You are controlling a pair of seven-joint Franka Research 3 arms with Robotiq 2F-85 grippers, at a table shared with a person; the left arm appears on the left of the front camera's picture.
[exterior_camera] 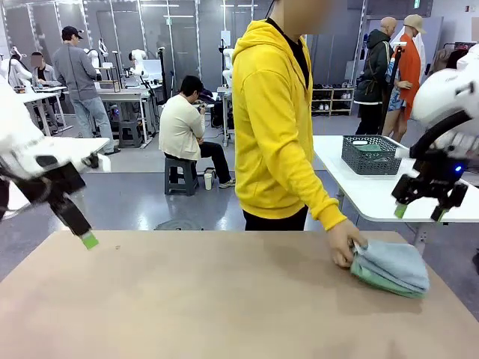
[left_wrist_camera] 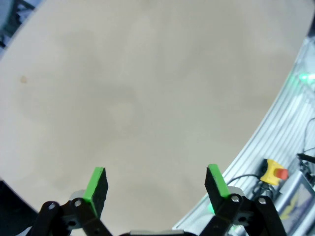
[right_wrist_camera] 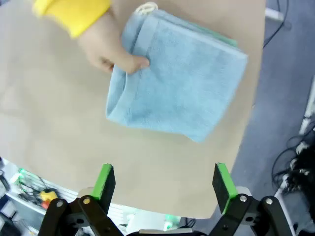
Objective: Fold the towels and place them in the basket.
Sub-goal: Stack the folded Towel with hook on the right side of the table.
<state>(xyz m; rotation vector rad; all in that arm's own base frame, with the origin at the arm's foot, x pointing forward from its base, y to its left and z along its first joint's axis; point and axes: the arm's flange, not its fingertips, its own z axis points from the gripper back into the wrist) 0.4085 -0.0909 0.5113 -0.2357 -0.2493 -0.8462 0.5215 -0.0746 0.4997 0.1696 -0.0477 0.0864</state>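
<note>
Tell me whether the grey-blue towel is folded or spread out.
Folded. The grey-blue towel lies as a compact layered rectangle atop the green towel, with the person's hand gripping one edge.

The grey-blue towel [right_wrist_camera: 179, 83] and the mint towel [exterior_camera: 374, 278] under it are soft, nubby terry cloth; the table [exterior_camera: 209, 299] is smooth, matt tan board; the basket [exterior_camera: 370, 155] at two o'clock is perforated dark plastic.

The left gripper [left_wrist_camera: 156, 183] hangs over the bare tan tabletop [left_wrist_camera: 147, 98], jaws wide apart. A yellow box with a red button [left_wrist_camera: 273, 171] sits beyond the tabletop's edge.
</note>
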